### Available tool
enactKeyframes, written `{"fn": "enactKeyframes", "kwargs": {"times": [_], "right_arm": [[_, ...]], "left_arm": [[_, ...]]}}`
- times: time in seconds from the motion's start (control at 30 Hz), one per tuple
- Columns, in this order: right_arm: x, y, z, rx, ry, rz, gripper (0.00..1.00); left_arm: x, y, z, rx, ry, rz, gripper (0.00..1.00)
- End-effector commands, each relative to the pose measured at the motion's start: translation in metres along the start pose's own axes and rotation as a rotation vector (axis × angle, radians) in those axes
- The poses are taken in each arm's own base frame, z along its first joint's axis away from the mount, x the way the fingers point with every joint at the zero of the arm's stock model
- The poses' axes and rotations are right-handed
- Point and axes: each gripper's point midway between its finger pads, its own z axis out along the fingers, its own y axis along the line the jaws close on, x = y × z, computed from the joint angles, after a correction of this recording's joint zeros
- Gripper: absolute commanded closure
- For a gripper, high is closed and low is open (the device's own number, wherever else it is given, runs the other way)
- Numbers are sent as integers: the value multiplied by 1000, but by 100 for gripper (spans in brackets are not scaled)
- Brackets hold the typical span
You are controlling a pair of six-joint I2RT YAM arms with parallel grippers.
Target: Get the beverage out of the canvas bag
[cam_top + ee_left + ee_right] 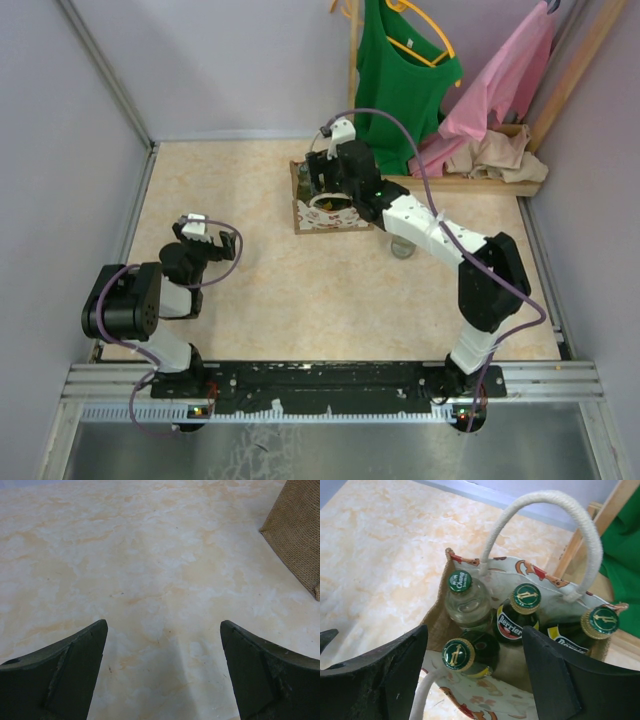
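**Beverage** (pixel 470 652): a green glass bottle with a green-and-gold crown cap. It is the nearest of four in the canvas bag (pixel 436 622) and sits just below and between the right fingers (pixel 380 680). I judge it the one to lift. The fingers stand wide and hold nothing, one on each side of the cap and clear of it.

**Doing it well:**
- Come straight down so the pads land on the neck under the cap. Glass is slick, so close firmly.
- The near rope handle (pixel 422 700) rises right against the finger on the bare-tabletop side. Keep it out of the pinch.
- The clear bottle (pixel 465 600) and a Perrier bottle (pixel 517 615) stand just beyond the fingertips, packed close. Pull vertically, or the neighbours drag and the soft bag may tip or ride up.

**Look of the bag:**
- It is small and boxy, with tan burlap sides and a white panel with red pattern.
- It has two white rope handles, and the far handle (pixel 545 500) arches beyond the fingers.
- A fourth bottle (pixel 597 625) stands in the far corner.

**Further out:**
- The bag stands on the marbled tabletop (pixel 250 290), directly under the right fingers.
- The left fingers (pixel 65 680) are also wide and empty. They hover over bare tabletop, well apart from the bag, with only its corner ahead of them.
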Motion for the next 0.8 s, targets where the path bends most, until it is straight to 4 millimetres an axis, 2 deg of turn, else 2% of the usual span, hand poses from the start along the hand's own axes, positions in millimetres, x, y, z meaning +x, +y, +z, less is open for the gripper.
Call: {"fn": "enactKeyframes", "kwargs": {"times": [0.0, 0.37, 0.77], "right_arm": [[-11, 17, -2, -62, -54, -9, 23], [15, 21, 7, -59, -5, -21, 24], [43, 15, 25, -20, 41, -34, 27]], "left_arm": [[-7, 0, 4, 2, -21, 14, 0], [-7, 0, 4, 2, -21, 14, 0], [-7, 0, 4, 0, -21, 13, 0]]}}
